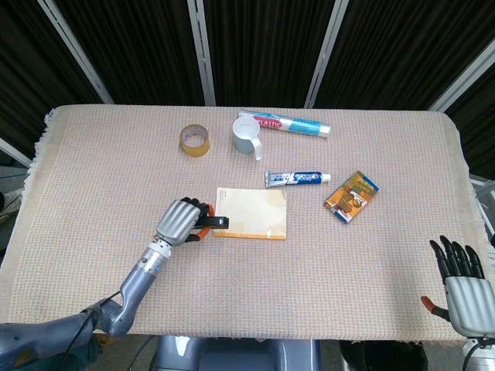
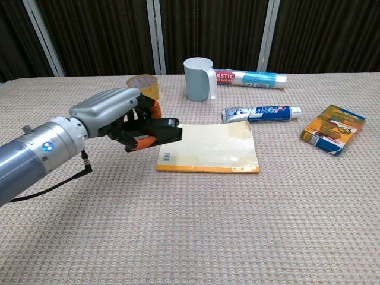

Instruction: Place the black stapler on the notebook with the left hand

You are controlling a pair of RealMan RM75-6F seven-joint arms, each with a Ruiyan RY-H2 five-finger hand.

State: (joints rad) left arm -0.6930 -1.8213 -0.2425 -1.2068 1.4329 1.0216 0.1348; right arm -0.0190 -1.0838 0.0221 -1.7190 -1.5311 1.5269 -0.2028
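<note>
Left hand (image 2: 116, 116) gripping black stapler (image 2: 161, 129), raised over left edge of yellow paper notebook (image 2: 208, 148). Right hand (image 1: 461, 287) idle, fingers spread, near table's right corner.

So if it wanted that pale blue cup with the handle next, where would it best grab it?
Probably by the handle. The cup stands upright, its handle on the side toward the toothpaste tube, so a hand could come in from the front and close on the handle. The plastic-wrap roll lies close behind, so coming from the back looks cramped.
</note>
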